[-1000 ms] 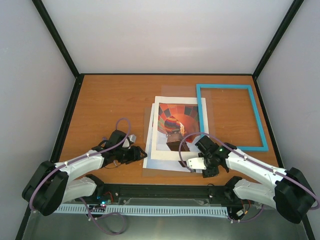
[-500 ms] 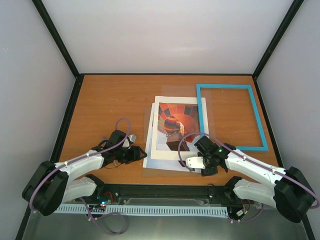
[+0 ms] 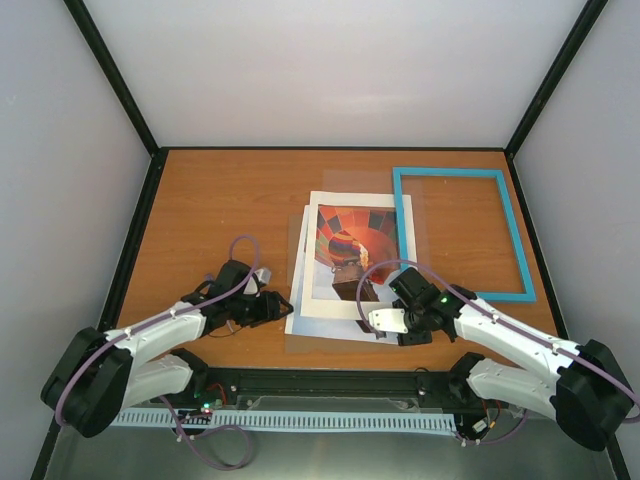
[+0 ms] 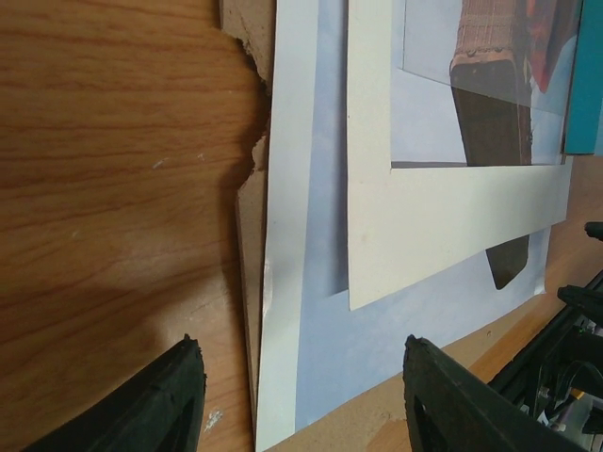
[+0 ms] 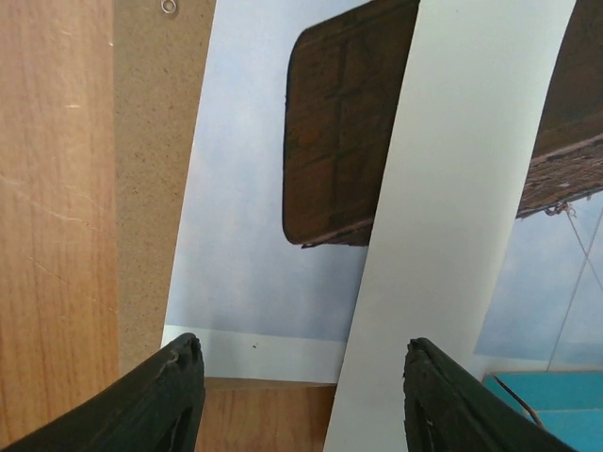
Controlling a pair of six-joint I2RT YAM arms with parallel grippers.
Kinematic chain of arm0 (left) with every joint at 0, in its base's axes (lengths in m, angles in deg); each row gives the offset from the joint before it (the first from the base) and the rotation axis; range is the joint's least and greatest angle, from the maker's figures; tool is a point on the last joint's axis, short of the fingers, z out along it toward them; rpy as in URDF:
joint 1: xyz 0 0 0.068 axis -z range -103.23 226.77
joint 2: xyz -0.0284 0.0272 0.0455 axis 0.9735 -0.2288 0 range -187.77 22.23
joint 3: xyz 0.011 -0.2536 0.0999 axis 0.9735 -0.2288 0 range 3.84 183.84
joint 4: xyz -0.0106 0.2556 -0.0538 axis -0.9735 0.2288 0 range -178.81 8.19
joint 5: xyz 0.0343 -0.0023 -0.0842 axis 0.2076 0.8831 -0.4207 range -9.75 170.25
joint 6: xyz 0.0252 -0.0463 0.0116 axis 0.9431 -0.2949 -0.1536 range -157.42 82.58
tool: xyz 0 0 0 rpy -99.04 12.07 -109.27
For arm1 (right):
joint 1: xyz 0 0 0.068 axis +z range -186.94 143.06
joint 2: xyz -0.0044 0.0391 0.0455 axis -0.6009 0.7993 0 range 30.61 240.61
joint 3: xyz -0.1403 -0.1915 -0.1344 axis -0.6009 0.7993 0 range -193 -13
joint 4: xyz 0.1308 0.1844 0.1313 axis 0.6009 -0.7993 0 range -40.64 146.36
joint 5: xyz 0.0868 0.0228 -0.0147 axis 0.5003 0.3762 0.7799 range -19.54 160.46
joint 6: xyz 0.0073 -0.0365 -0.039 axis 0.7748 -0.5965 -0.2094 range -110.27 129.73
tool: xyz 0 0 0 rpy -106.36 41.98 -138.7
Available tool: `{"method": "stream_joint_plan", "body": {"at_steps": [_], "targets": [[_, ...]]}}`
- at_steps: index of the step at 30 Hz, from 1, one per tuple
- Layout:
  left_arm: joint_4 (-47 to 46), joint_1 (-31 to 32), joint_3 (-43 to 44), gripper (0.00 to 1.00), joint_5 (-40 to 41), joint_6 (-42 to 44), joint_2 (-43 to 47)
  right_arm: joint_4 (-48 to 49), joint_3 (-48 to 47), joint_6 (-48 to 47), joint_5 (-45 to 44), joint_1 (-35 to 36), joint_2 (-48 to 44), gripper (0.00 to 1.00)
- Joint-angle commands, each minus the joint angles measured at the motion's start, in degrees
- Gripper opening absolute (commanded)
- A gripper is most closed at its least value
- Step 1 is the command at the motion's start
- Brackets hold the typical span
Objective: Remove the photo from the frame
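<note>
Looking down, you have one table and one turquoise frame flat at its far right, with wood showing through its opening. Just left of the frame lies one stack: one brown board, one photo on it and one white mat askew on top. The photo is outside the frame. Your two grippers have jaws apart, clamping nothing: left gripper at the stack's near left edge, right gripper over its near right corner.

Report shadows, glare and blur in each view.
Top external: even light, sharp throughout. Left wrist: broad dark shadow on the table, left gripper out of focus. Right wrist: no glare, right gripper blurred, the photo fairly sharp.
</note>
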Motion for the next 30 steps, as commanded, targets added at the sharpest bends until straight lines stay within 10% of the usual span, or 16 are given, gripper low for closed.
{"method": "stream_joint_plan", "body": {"at_steps": [1,30], "targets": [[1.96,0.15,0.25,0.58,0.92,0.22,1.54,-1.16,-0.83,0.37,1.46,0.58,-0.52,0.57],[1.35,0.19,-3.02,0.54,-3.08,-2.09,2.19,1.1,3.65,-2.47,0.02,0.78,-1.41,0.58]]}}
